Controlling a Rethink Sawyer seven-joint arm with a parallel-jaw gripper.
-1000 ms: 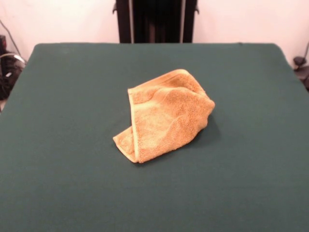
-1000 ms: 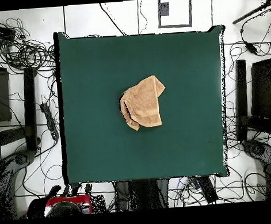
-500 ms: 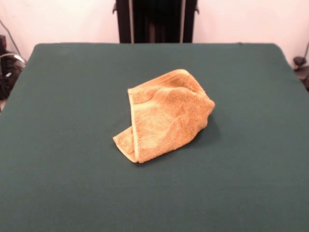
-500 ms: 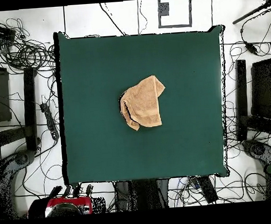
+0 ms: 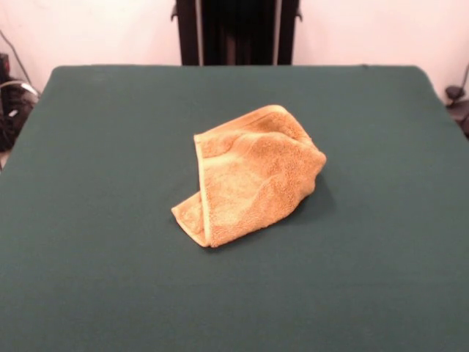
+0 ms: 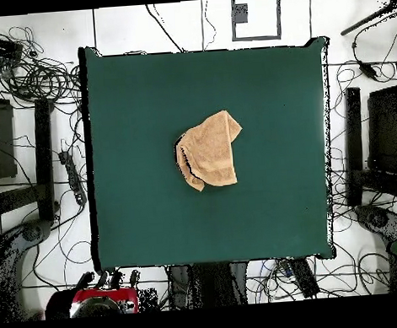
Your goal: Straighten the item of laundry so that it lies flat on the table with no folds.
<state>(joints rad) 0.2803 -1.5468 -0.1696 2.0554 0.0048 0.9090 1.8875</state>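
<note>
The orange-tan towel [image 5: 249, 174] lies crumpled and folded over itself near the middle of the dark green table [image 5: 95, 147]. A hemmed edge runs down its left side in the front view, and one corner is tucked under at the lower left. It also shows in the overhead view [image 6: 209, 150] at the middle of the table [image 6: 264, 90]. Its label does not show. The gripper is not in the front view. Its black fingers and a red part of the arm [image 6: 97, 301] show off the table at the bottom left of the overhead view.
The black pedestal [image 5: 236, 31] stands behind the table's far edge. Cables and dark stands [image 6: 45, 156] lie on the floor around the table in the overhead view.
The towel has not moved. The red arm part at the bottom of the overhead view has shifted slightly.
</note>
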